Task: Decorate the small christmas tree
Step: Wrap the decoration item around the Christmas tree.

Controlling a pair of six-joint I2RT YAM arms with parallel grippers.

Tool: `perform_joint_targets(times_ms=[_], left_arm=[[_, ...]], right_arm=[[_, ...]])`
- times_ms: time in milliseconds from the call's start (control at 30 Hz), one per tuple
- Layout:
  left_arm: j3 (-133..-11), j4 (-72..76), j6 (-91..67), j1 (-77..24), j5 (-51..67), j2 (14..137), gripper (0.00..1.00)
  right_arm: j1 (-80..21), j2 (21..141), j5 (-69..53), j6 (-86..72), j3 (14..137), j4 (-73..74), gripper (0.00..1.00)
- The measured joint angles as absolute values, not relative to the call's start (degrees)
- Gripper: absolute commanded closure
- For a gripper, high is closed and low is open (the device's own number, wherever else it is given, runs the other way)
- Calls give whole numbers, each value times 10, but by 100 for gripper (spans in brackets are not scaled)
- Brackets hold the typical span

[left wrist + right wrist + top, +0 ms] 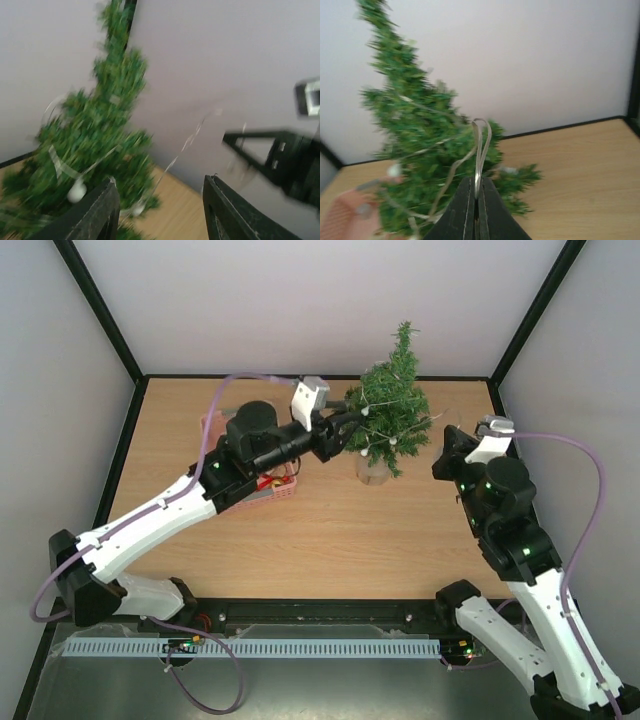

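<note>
The small christmas tree (392, 405) stands in a pale pot (371, 469) at the back middle of the table. A thin silvery string with white beads (392, 443) is draped over its branches. My left gripper (350, 428) hovers at the tree's left side, open; in the left wrist view its jaws (160, 192) hold nothing, and the blurred tree (95, 145) lies left of them. My right gripper (443, 454) is at the tree's right side. It is shut (476, 181) on a loop of the silvery string (481, 137) that runs back into the tree (420, 135).
A pink basket (284, 489) with small red and yellow items sits under my left forearm, left of the tree; its rim (340, 215) shows in the right wrist view. Black frame posts and pale walls close in the table. My right arm (280, 155) appears in the left wrist view.
</note>
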State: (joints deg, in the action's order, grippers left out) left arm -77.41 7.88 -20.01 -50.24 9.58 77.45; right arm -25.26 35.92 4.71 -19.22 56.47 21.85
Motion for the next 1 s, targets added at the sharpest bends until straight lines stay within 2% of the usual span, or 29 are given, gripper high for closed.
perform_joint_targets(times_ms=[233, 500, 700, 1000], left_arm=[[-646, 39, -83, -493, 34, 746, 57], [-595, 37, -38, -427, 34, 757, 62], [-586, 79, 3, -371, 81, 791, 62], [-633, 82, 121, -364, 175, 888, 63]], right_arm=[[-253, 430, 186, -137, 584, 220, 98], [-253, 435, 283, -109, 601, 213, 98], [-253, 404, 276, -105, 598, 191, 98], [-253, 386, 232, -104, 590, 173, 98]])
